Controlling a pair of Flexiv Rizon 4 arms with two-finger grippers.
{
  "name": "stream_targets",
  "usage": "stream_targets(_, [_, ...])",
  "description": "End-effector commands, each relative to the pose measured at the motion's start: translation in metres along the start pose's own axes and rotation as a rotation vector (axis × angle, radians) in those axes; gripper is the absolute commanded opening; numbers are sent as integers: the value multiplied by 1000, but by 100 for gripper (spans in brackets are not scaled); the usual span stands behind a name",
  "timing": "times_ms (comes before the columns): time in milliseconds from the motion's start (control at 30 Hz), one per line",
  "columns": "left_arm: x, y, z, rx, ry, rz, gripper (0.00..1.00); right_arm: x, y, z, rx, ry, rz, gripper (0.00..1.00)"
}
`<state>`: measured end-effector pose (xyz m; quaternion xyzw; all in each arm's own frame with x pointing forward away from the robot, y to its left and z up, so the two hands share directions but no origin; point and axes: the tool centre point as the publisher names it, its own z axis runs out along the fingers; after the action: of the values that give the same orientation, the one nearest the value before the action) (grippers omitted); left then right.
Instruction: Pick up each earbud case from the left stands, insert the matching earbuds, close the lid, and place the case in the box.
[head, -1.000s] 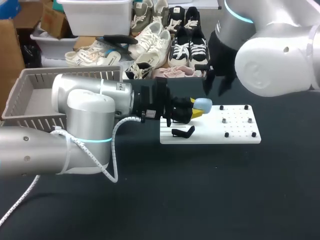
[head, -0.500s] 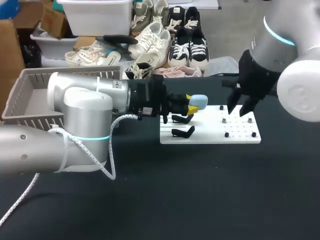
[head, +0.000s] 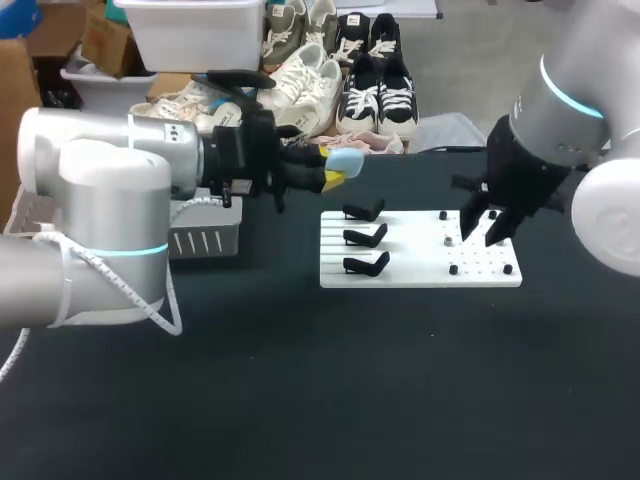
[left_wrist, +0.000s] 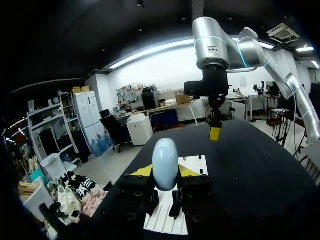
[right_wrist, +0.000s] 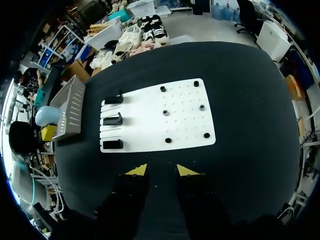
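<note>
My left gripper (left_wrist: 165, 173) holds the light blue earbud case (left_wrist: 165, 161) between its 2 yellow tips, which press it from both sides. My right gripper (right_wrist: 161, 171) hangs above the white board (right_wrist: 165, 125), its fingers a little apart and free. The 3 black stands (right_wrist: 113, 120) are ahead of it, at the board's end nearer my left gripper.

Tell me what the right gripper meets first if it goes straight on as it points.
Most likely the flat white plastic board, on its half with small black pegs. The right gripper points down at it, nothing between; depth is unclear.
</note>
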<state>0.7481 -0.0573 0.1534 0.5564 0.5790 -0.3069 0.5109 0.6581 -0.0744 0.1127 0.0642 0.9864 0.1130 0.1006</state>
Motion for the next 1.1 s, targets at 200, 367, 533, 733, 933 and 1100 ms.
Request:
stream_targets(200, [-2,-3,-58,-124,68,-9,0,6,3,-2,3,-33,-14,49])
stream_targets(367, [7,1,-87,-189,77,-24,0,4,4,-3,11,-24,-14,100])
stream_targets(533, [16,7,-115,-245,112,-42,0,2,4,-8,30,-21,-6,100])
stream_targets(733, [32,19,-127,-276,135,-64,0,-3,6,-15,71,-21,-10,100])
stream_targets(933, [54,46,-137,-220,184,-98,0,-14,11,-17,106,-6,-14,100])
stream_targets(1100, [74,64,-141,-218,189,-120,0,-19,16,-10,125,24,-16,100])
